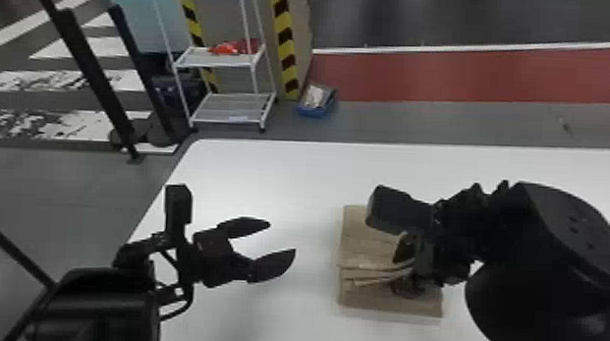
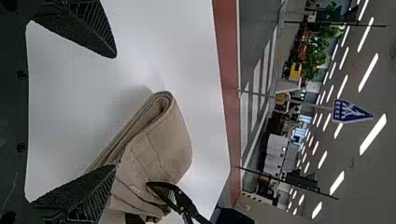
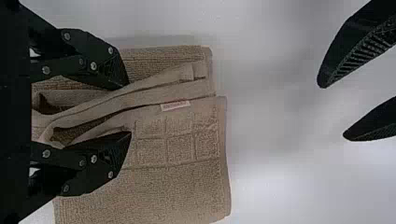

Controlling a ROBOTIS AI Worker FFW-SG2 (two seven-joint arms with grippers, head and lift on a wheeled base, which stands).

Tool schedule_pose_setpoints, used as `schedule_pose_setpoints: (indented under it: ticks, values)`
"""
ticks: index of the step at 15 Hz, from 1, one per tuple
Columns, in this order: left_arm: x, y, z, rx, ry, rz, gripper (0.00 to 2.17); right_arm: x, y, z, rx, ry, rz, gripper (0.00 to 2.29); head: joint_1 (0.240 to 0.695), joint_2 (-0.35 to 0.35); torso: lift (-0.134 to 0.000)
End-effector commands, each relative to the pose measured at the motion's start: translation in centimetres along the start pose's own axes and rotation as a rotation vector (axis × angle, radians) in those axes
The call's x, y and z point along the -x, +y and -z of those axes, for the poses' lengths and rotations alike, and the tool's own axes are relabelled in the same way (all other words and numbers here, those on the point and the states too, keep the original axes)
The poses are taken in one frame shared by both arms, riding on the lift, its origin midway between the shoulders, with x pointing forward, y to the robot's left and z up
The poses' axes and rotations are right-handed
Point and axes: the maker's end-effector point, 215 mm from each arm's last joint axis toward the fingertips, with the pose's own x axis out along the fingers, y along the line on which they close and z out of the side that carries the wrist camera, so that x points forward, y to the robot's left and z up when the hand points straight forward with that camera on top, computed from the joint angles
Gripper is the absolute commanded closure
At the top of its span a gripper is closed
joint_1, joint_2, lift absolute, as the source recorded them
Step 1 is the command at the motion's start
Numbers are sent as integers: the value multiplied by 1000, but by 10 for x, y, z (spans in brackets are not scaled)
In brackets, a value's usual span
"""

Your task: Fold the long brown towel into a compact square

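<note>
Brown towel [image 1: 360,236] is found on the white table [image 1: 289,181], already folded into a short, squarish stack. Several loose layers are seen running across its upper face, their edges bunched and bent rather than pressed flat. A grid pattern is woven into part of the cloth, and a small pale label [image 3: 175,105] is noted at the edge of one fold.

Right gripper [image 1: 396,275] is placed over the towel, entering from the right side. In its wrist view, the fingers [image 3: 109,70] are held apart on either side of the bunched folds; whether the cloth is pressed between them is not clear.

Left gripper [image 1: 282,237] is held above the table, to the left of the towel and apart from it. Its fingers are parted wide and pointed toward the towel's side; the gap between them is also seen in its own wrist view.

Beyond the table's far left corner, a white shelf rack [image 1: 225,61] is stood on the grey floor, with a red item [image 1: 230,47] laid on its upper shelf. Nearby, a blue bin [image 1: 317,101] is set by a post marked in yellow and black stripes [image 1: 285,43]. The floor farther back is crossed by a red band [image 1: 445,78].
</note>
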Motion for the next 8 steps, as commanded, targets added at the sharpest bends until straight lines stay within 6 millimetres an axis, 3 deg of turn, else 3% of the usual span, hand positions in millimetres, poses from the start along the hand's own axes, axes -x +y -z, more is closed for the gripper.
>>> schedule_pose_setpoints:
  ticks: [1,6,8]
  values:
    - [1,1,0,-1,1,0,36,3,-2,-5,-5,-12,-1,711,695,227,-124]
    - [0,-1,-2,-4,1,7,36,6,-4,-7,-18,-22,-2,1396,695,235,-124]
    - [-4,-4,-2,-2,-2,10,36,8,-7,-9,-26,-34,3,1477,695,233,-124]
